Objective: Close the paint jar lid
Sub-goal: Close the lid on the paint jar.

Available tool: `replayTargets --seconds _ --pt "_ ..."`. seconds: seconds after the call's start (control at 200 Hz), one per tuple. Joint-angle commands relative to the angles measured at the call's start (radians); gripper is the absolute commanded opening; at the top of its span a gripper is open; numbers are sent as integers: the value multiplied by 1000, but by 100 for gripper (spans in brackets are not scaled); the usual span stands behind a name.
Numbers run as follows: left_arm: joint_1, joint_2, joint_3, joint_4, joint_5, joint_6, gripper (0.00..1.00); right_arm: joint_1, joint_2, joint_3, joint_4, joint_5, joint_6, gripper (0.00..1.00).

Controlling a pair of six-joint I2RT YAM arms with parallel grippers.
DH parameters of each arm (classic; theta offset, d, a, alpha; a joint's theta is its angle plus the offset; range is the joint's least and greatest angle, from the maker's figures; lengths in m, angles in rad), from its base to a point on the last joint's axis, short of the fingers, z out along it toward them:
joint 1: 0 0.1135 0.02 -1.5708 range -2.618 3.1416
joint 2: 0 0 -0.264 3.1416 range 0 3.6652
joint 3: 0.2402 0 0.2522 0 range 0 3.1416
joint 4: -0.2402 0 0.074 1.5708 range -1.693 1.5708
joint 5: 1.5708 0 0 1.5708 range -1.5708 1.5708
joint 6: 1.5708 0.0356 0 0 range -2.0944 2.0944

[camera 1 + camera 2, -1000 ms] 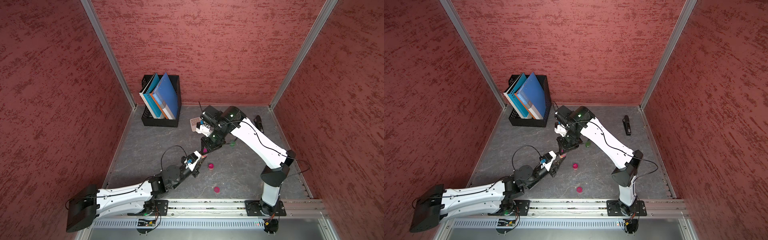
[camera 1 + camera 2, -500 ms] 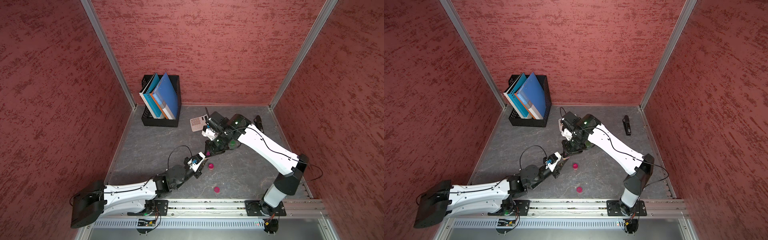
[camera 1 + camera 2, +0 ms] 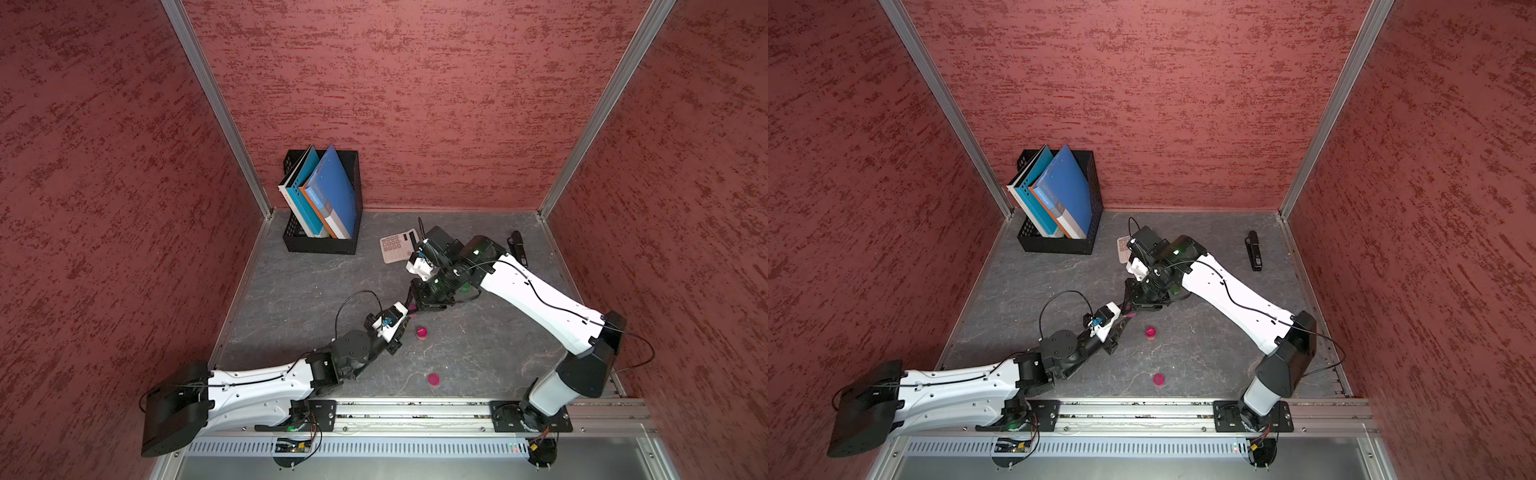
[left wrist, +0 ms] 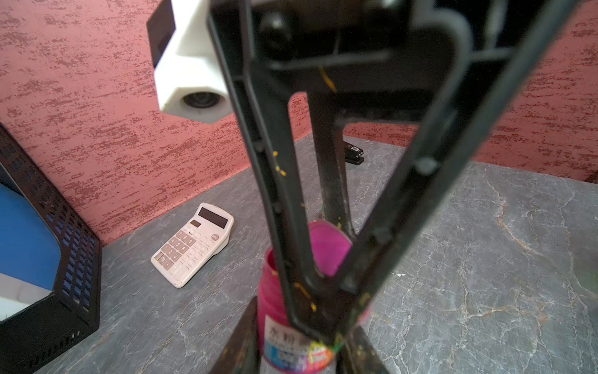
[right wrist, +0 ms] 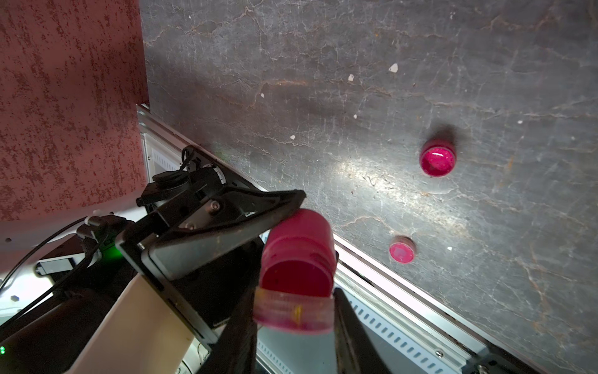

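Holding paint jar (image 4: 275,291) raised over mid table (image 3: 478,353), left gripper (image 4: 297,343) clamped on body. Right gripper (image 5: 294,320) pinching lid (image 5: 293,311) at jar top. Second pink jar (image 3: 422,332), loose cap (image 3: 433,379) nearer on table.

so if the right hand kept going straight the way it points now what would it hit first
The pink paint jar held in the left hand. The right hand holds the lid at its top, so going on would likely press straight into it; gap unclear.
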Motion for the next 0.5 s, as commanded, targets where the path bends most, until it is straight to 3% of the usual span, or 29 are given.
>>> replayTargets --seconds 0.0,0.16,0.496 --pt "-11 -30 44 253 28 2 17 28 33 -6 35 -94 23 32" --pt "-12 -32 29 234 40 -8 17 22 43 71 -58 -58 -13 32" --pt "-13 -86 -28 177 109 -2 17 8 172 432 -453 39 -189 33"
